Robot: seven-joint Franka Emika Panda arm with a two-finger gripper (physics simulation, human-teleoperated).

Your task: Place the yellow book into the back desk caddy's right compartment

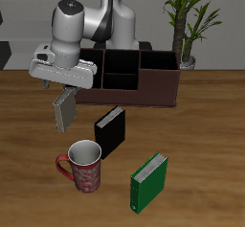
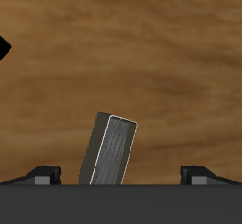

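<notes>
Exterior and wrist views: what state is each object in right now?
gripper: open above yellow book.
yellow book: standing upright on the table.
back desk caddy: upright; no book seen inside.
black book: standing on the table.
green book: standing, nearer the front edge.
mug: upright.

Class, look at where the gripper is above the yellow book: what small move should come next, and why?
Probably lower the open gripper around the yellow book to grasp it. The gripper is open above the yellow book, which stands on the table, in front of the caddy, so the book is not yet held.
</notes>
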